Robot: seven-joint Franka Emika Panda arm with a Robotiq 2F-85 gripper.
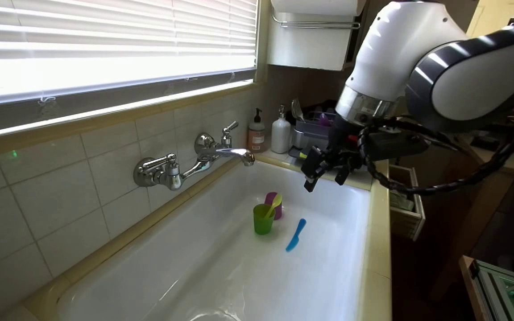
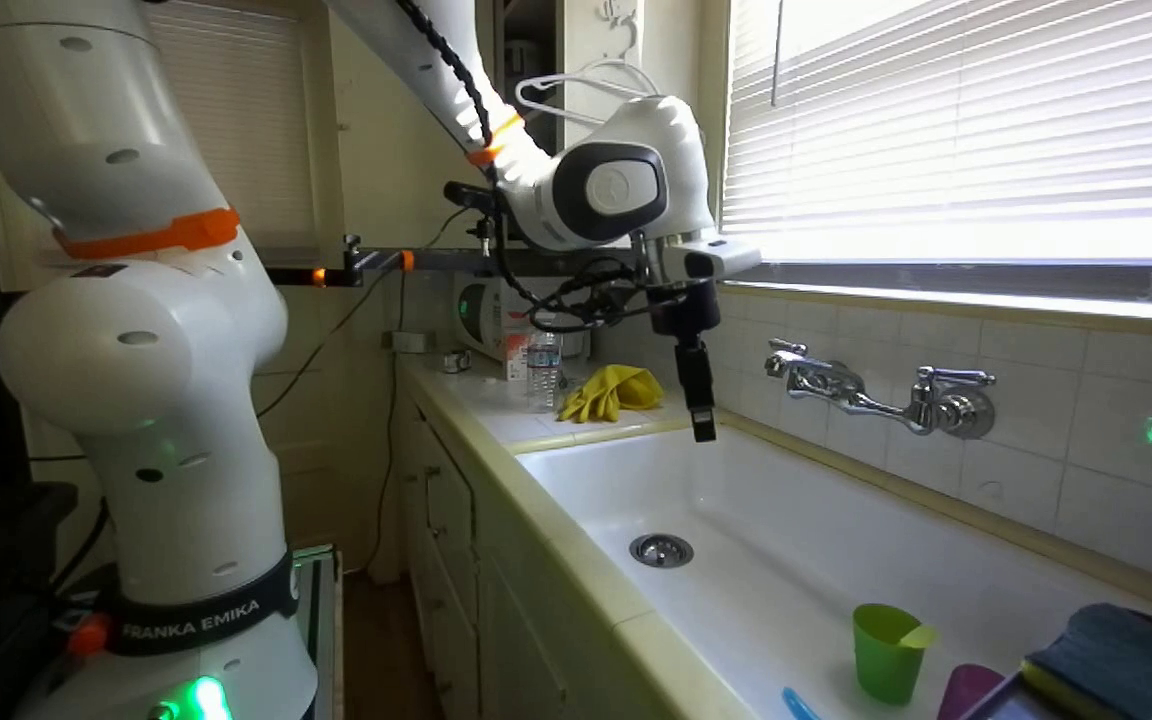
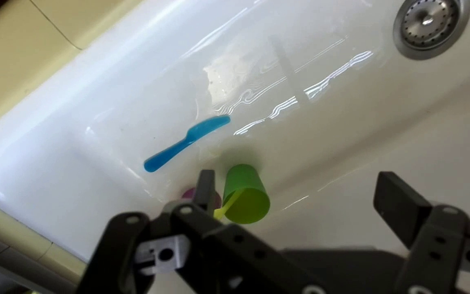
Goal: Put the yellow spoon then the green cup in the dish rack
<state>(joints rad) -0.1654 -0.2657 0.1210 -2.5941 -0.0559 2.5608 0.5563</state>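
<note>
The gripper [image 3: 300,194] looms large in the wrist view, 2 jaws spread wide, pinching nothing! Down in the sink [image 1: 328,267], the yellow spoon [image 1: 275,204] leans inside the green cup [image 1: 263,225]: probably light, stiff, slippery if wet. Best nip the end above the rim!

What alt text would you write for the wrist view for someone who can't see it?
An open, empty gripper hangs over a white sink where a green cup holds a yellow spoon. A purple cup, mostly hidden by the gripper, is beside the green one, a blue knife lies nearby, and a metal drain is at top right.
</note>
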